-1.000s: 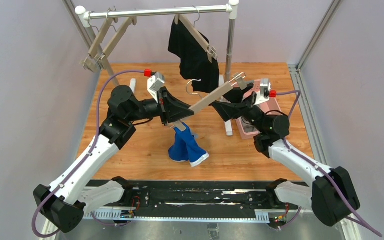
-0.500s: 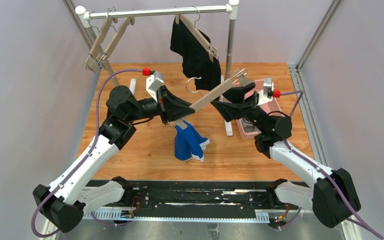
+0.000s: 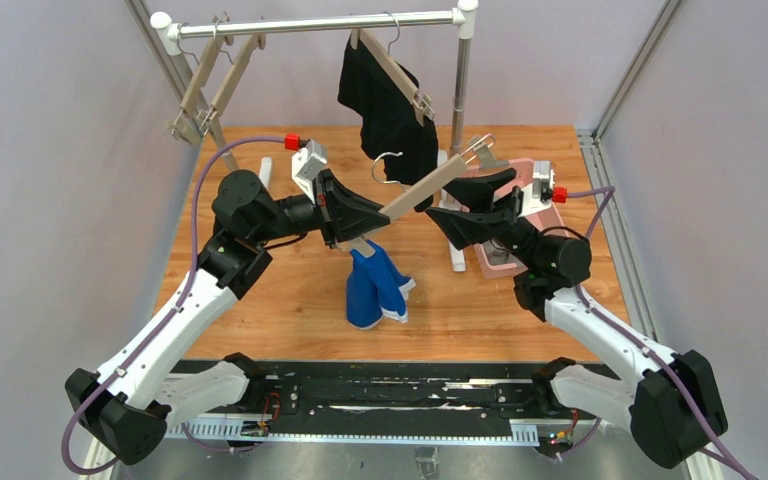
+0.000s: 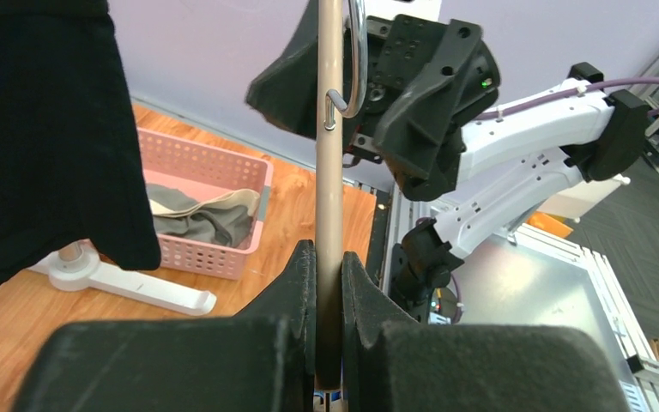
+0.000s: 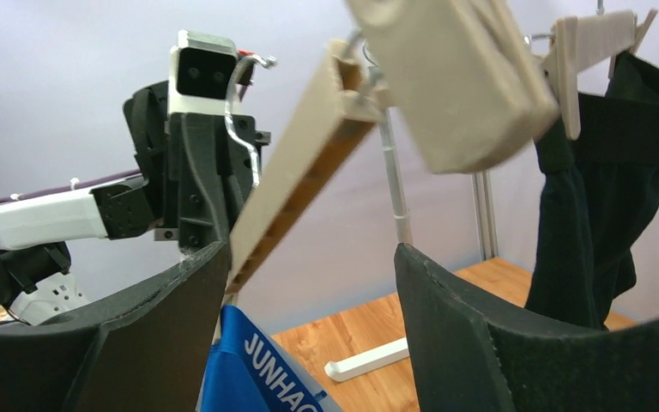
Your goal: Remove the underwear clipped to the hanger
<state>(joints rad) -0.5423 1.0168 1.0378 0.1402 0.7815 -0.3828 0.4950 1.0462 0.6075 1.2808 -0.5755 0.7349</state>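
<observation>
3 briefs: black [image 3: 390, 110], blue [image 3: 372, 290], grey [image 4: 197, 219] in basket [image 4: 206, 256]; prob. 4 hangers [image 3: 422, 192].

Matt beige hanger [image 3: 410, 198], blue briefs [image 3: 372, 290] in soft cloth, black briefs [image 3: 380, 100] in matt cloth, pink plastic basket [image 4: 210, 255], wood-grain table [image 3: 280, 300], shiny metal rail [image 3: 310, 24].

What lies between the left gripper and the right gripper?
The beige hanger, clamped in the left gripper, slants across to the open right gripper, as the top view shows.

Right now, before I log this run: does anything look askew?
Yes. The hanger is off the rail, held steeply tilted in the left hand. The blue briefs dangle from its low end only; its high clip is bare.
</observation>
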